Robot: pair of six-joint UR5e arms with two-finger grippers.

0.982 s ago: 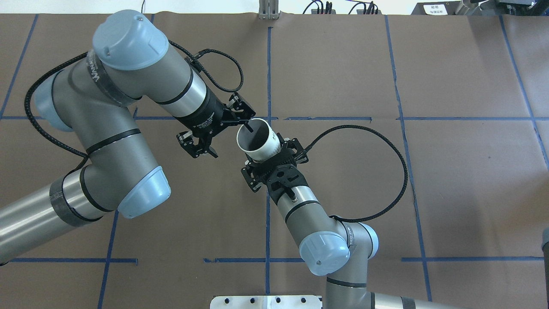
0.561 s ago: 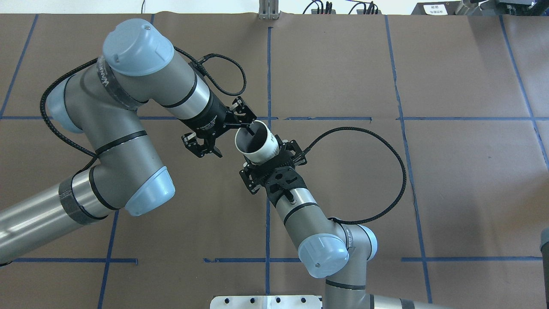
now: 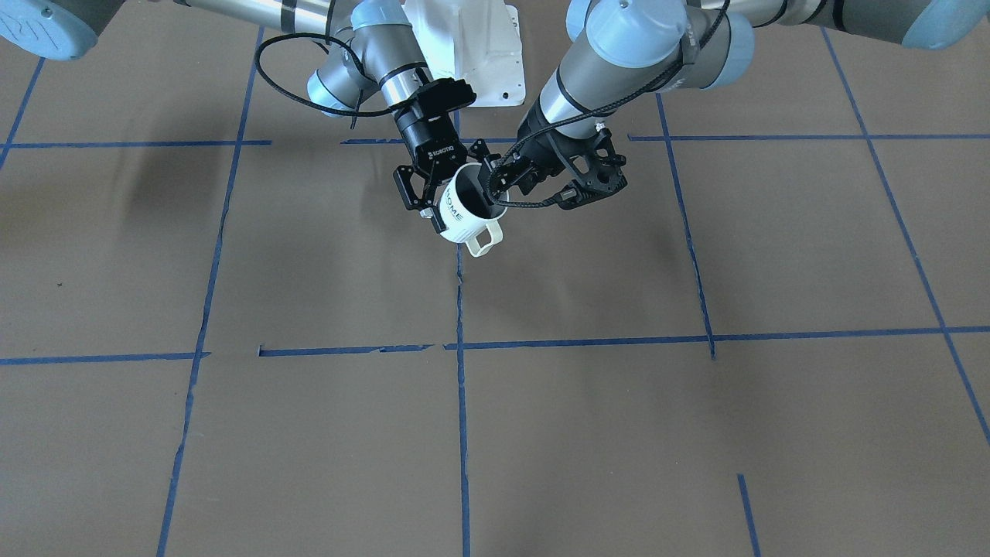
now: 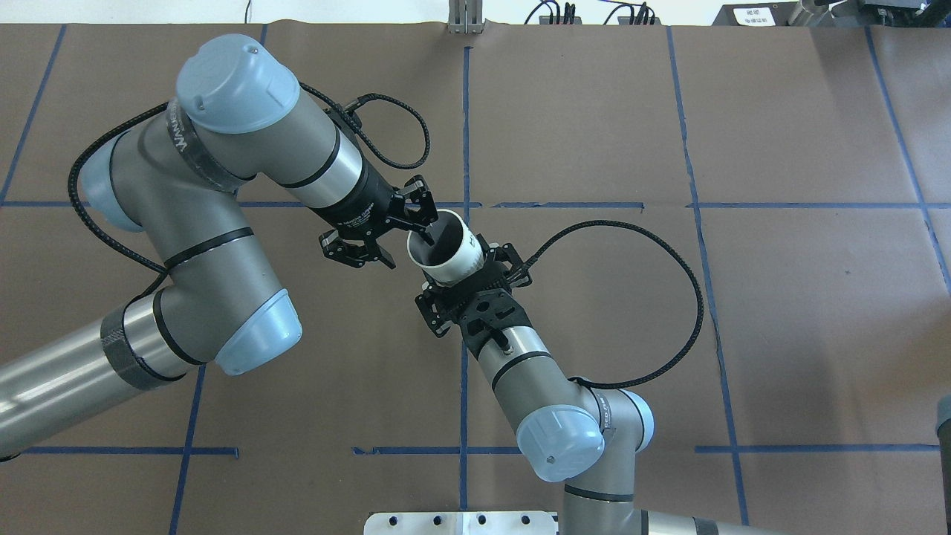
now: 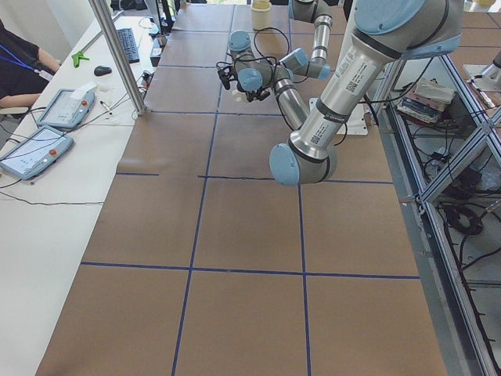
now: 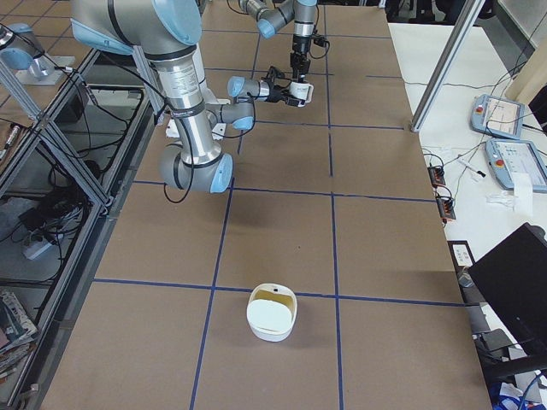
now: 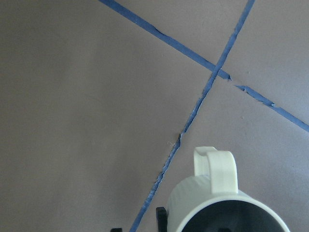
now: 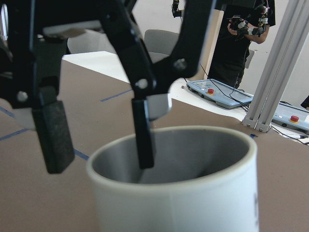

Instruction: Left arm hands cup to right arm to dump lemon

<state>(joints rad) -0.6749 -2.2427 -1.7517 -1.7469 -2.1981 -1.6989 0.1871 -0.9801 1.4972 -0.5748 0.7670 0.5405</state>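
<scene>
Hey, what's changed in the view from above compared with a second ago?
The left arm swung slightly right, and the left end effector drew in on the cup rim, fingers apparently less spread but open. The right end effector, gripping the cup, nudged slightly toward the robot. Unchanged: one left finger inside the cup; nothing let go.

Bright, even light from above falls on the brown paper table cover [image 3: 309, 433], where the arms cast soft, blurry-edged shadows. Pale glare streaks the silver tubes of the left arm [image 4: 208, 223]. In the right wrist view the cup [image 8: 183, 193] and the black finger pad [image 8: 53, 135] are blurred (the room behind is crisper).
</scene>
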